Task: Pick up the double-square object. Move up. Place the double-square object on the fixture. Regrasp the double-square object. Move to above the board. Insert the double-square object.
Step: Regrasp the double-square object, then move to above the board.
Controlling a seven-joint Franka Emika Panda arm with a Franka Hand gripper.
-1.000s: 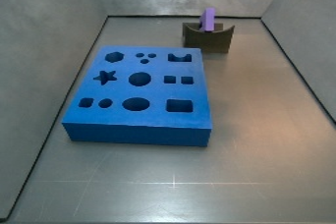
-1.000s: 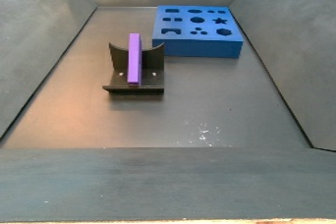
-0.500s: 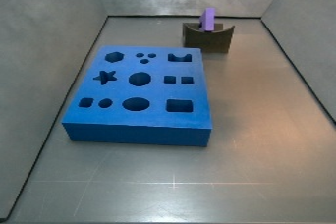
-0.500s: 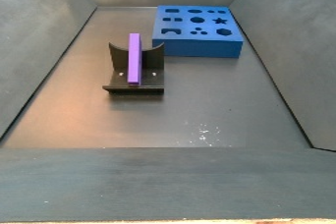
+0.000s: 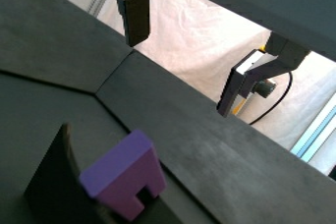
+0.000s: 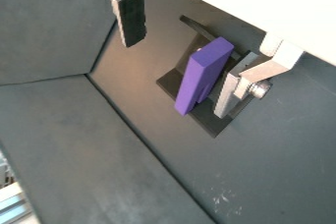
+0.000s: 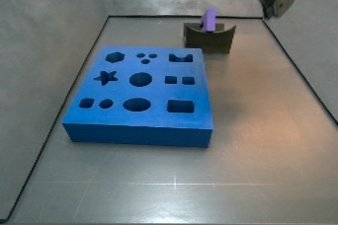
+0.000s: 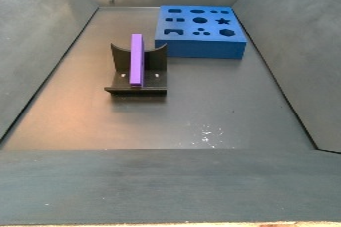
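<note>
Wrist views: tool (image 6: 195, 39) jaws wide apart, empty, above double-square object (image 6: 203, 73) seated in fixture (image 6: 231, 120).

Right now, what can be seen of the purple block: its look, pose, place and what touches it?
The purple block is a small, flat, matte light-purple piece with a stepped outline, plain in a wrist view. It stands on edge in the notch of the dark fixture, which alone touches it, near the back wall and apart from the blue board. The gripper hangs open above it, fingers clear of it.
</note>
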